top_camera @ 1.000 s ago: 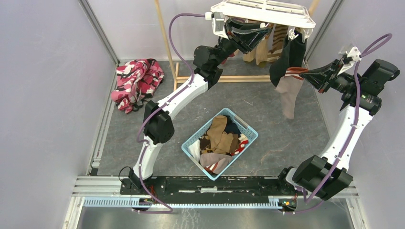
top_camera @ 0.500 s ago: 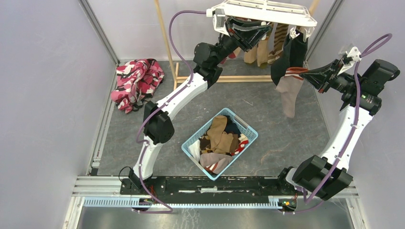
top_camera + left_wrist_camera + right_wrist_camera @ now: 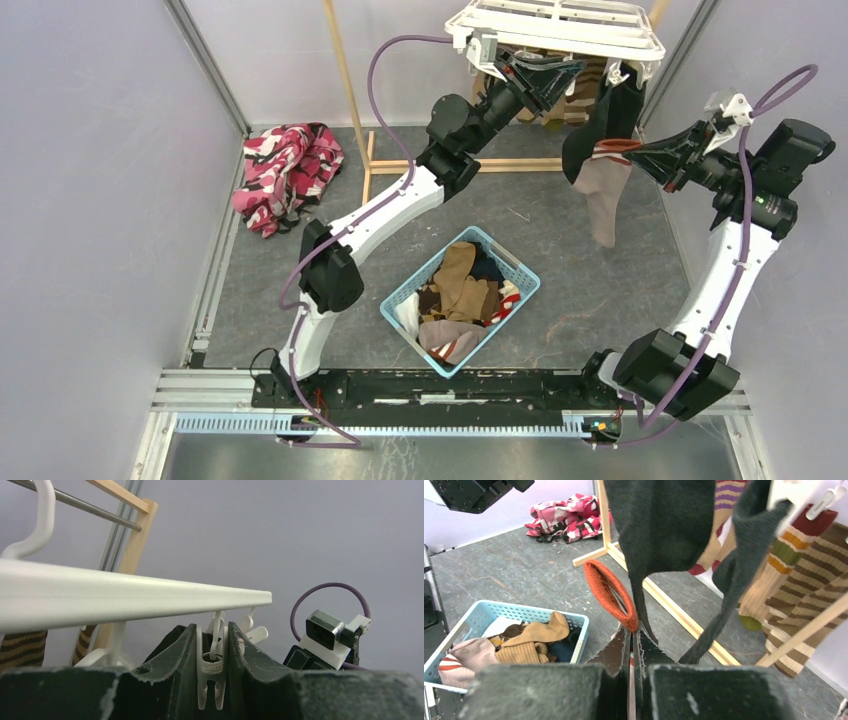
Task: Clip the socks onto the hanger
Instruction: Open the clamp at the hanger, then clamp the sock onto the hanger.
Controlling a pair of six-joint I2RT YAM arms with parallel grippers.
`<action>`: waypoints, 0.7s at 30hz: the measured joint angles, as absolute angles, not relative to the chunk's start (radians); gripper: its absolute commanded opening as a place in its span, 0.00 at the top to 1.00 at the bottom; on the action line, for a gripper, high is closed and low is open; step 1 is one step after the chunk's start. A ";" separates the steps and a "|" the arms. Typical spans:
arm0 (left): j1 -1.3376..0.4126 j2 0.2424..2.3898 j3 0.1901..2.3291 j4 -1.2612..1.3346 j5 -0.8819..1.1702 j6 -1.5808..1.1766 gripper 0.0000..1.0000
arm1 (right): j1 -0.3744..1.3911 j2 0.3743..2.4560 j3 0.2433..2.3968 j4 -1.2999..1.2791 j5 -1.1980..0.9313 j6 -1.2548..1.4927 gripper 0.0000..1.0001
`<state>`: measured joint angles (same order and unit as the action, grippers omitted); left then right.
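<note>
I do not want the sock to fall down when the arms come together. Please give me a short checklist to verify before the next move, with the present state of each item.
1. Left gripper on a clip of the hanger: ok, one finger on each side of it.
2. Clip mouth open: cannot tell from the left wrist view.
3. Right gripper grips the sock: ok, pinched at its orange cuff.
4. Pinched cuff at the clip: not ok, the top view shows the two arms' tips apart.
5. Dark sock free of that grip: cannot tell, it hangs right down to it.
</note>
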<state>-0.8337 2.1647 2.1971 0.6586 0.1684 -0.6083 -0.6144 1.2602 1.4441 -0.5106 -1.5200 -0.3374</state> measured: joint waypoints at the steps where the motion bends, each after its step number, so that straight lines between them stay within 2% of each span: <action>1: -0.839 2.158 2.190 0.653 0.156 -0.603 0.98 | -0.607 1.260 1.445 -0.511 -1.521 -0.337 1.00; 9: -0.852 2.104 2.143 0.628 0.102 -0.582 0.98 | -0.470 1.237 1.463 -0.487 -1.494 -0.305 1.00; 16: -0.850 2.077 2.105 0.649 0.098 -0.582 0.98 | -0.287 1.132 1.340 -0.017 -1.362 0.099 1.00; 21: -0.849 2.077 2.104 0.670 0.106 -0.583 0.98 | -0.234 1.147 1.347 0.157 -1.283 0.262 1.00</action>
<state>-0.8494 2.0766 2.1040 0.6704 0.1062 -0.5835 -0.2337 1.1473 1.3472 0.1570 -1.2827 0.2619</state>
